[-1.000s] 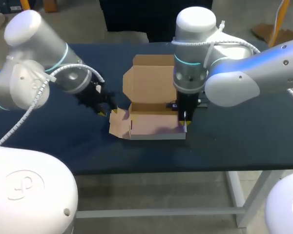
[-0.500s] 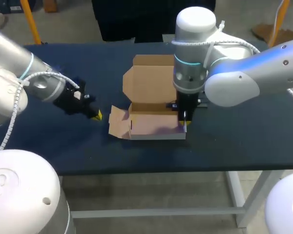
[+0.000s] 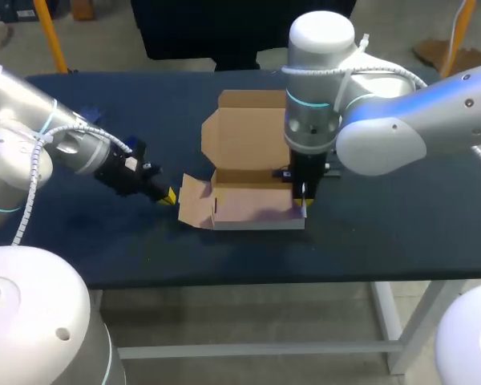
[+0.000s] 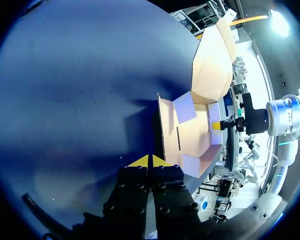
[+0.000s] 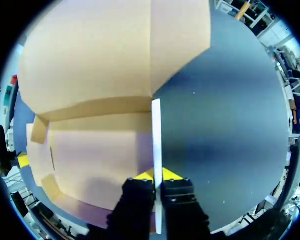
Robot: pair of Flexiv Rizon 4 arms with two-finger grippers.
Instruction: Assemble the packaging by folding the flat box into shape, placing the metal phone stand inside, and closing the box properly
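A brown cardboard box (image 3: 252, 207) lies half folded at the table's middle, its lid (image 3: 244, 132) flat behind it and its left side flap (image 3: 194, 200) splayed outward. My left gripper (image 3: 169, 195) sits low just left of that flap, shut on nothing; in the left wrist view its tips (image 4: 149, 161) meet, with the box (image 4: 192, 130) ahead. My right gripper (image 3: 303, 206) points straight down, shut on the box's right side wall (image 5: 156, 135), whose thin edge runs up between its tips (image 5: 157, 174). No metal phone stand shows in any view.
The dark blue table top (image 3: 401, 216) stretches bare to either side of the box, but for a small blue thing at the back left. Its front edge (image 3: 305, 273) runs close below the box. My right arm's big white joint (image 3: 321, 48) hangs above the lid's right part.
My left gripper has shut and drawn back to the left from the box's side flap, then edged slightly toward it again. The right arm and box have stayed put.
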